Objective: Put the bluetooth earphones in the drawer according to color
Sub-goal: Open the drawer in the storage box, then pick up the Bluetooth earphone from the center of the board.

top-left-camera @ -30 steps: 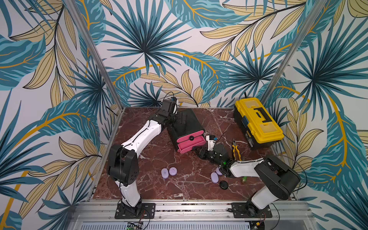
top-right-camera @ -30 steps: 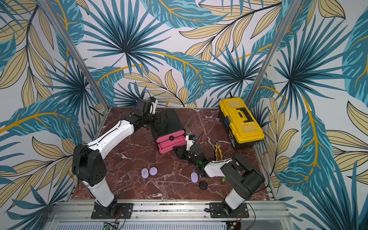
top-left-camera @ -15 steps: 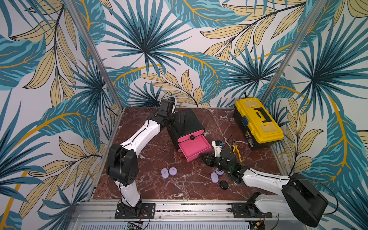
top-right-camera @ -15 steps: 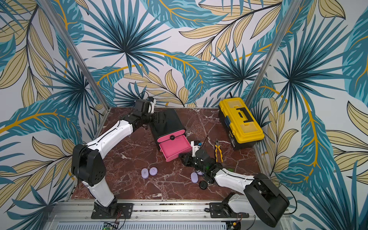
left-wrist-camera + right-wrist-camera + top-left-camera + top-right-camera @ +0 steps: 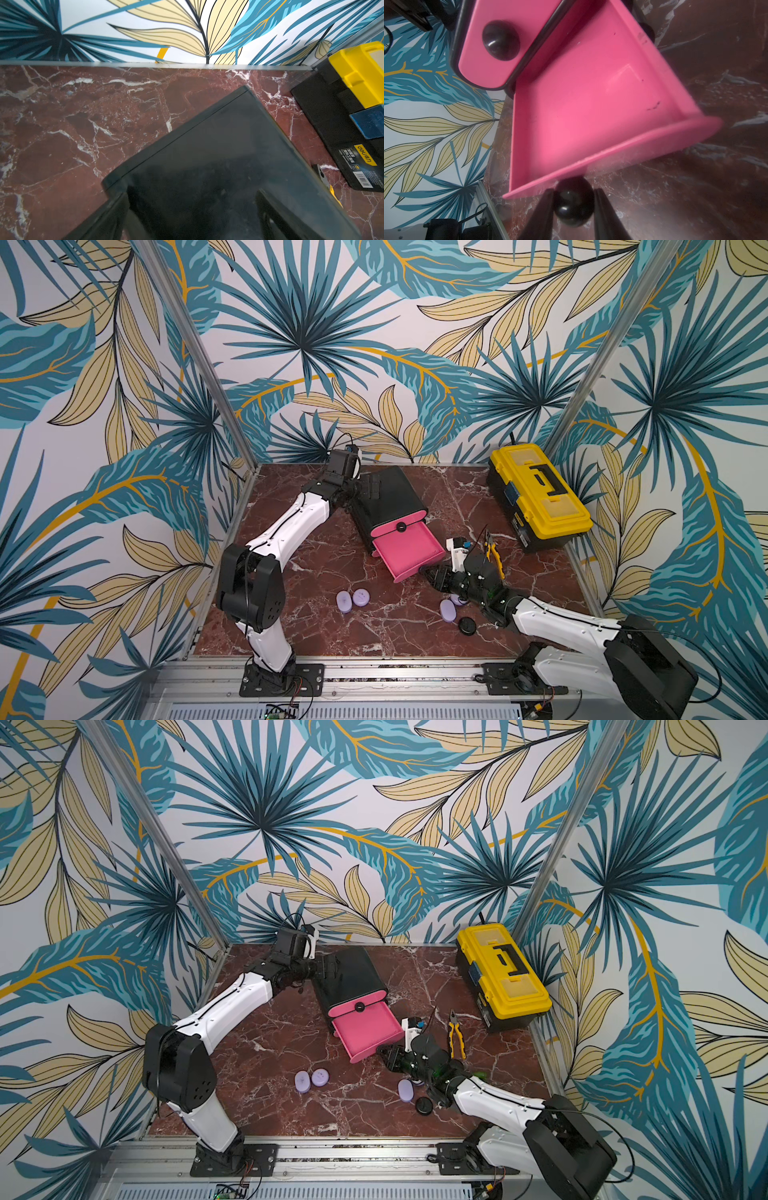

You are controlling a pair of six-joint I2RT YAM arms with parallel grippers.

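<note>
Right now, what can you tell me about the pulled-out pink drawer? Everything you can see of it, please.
The pulled-out drawer is a shallow tray of glossy pink plastic, with low side walls and a wider, curved front panel. It looks empty, with only a few dark scuffs inside. It sticks far out of the black cabinet, directly beneath a closed pink drawer. Its round black knob is pinched between the jaws of the right gripper.
</note>
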